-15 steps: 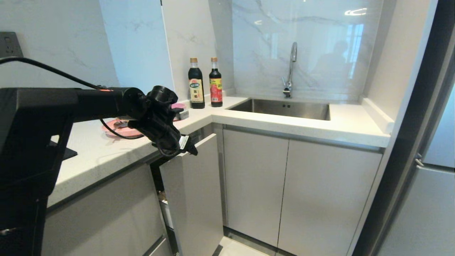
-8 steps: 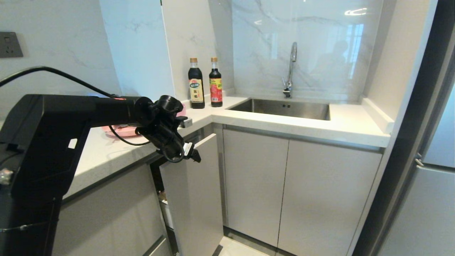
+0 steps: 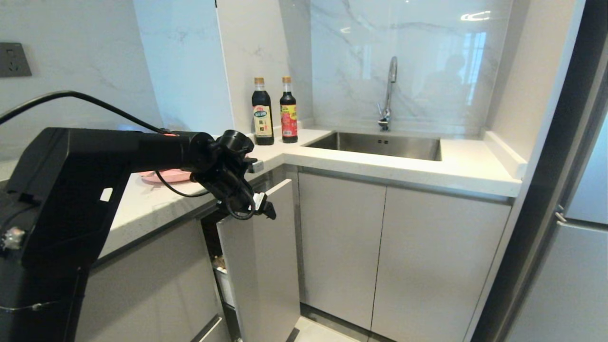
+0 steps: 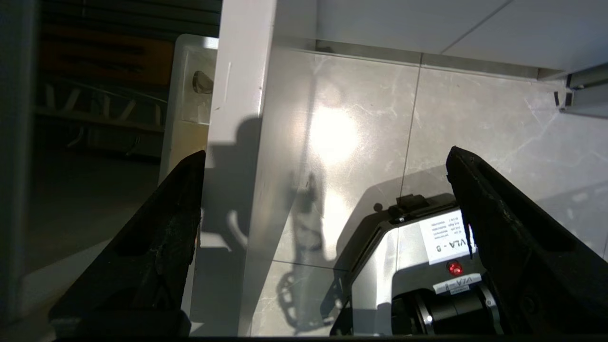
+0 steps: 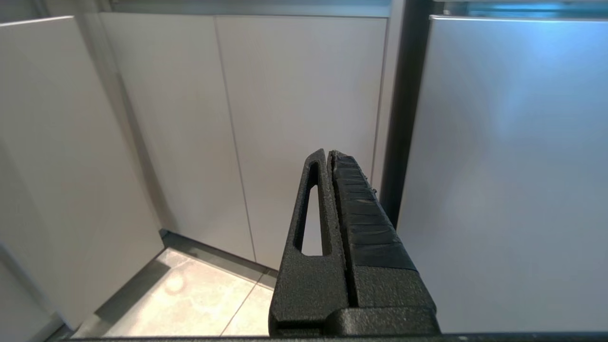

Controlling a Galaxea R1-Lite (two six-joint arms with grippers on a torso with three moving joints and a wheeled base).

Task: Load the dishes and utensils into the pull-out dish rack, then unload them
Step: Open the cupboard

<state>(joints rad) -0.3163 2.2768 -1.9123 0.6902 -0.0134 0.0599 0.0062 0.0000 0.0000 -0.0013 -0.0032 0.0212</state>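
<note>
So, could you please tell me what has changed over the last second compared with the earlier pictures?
The left claw moved rightward and a little lower along the top edge of the narrow cabinet front, with the arm settling lower over the counter. Its fingers stand wide apart astride that edge, holding nothing. The cabinet front is only slightly pulled out, as before. The pink plate, both bottles and the shut right claw stayed put.

The left arm hides most of the pink plate; the rack's contents are unreadable.
</note>
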